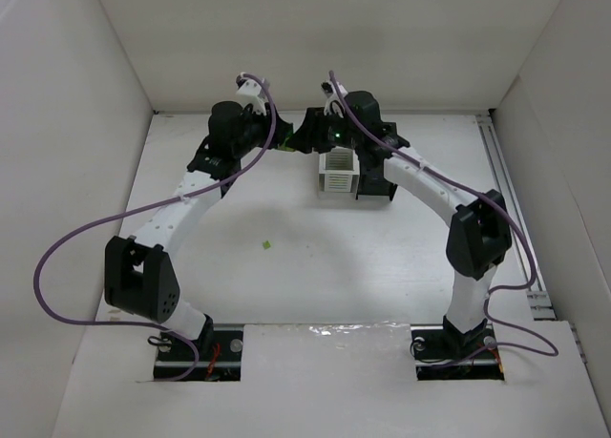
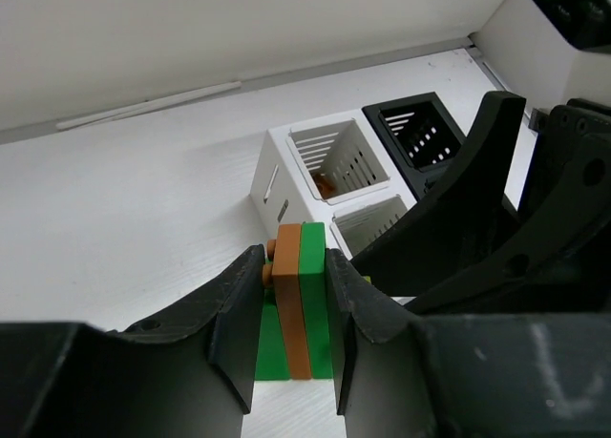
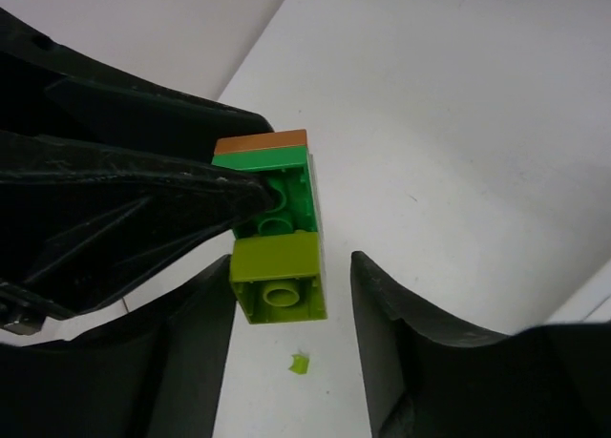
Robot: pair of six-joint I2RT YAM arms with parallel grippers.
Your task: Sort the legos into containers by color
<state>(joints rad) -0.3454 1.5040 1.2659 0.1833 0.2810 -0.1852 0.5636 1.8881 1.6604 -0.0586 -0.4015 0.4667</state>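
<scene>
- I have the joined stack of small plastic bricks (image 2: 298,300), an orange-brown layer against a green one, held between the 2 grippers near the bins.
- From the right wrist I see a yellow-green plastic brick (image 3: 277,278) plugged onto the green layer at the stack's near end.
- The left gripper (image 2: 296,285) pinches the stack, with 1 finger on the orange-brown side and 1 on the green side.
- The right gripper (image 3: 291,309) brackets the yellow-green brick. Its fingers stand apart: 1 sits at the brick's edge and the other shows a clear gap, so it is not yet clamped.
- The block of slatted open-top cube bins (image 2: 272,185) stands just beyond the stack. The left wrist view shows 2 white and 1 black.
- An orange-brown piece (image 2: 325,183) lies inside the farther white bin.
- A tiny yellow-green scrap (image 1: 267,244) lies alone on the white table (image 1: 334,266), well apart from the bins.
</scene>
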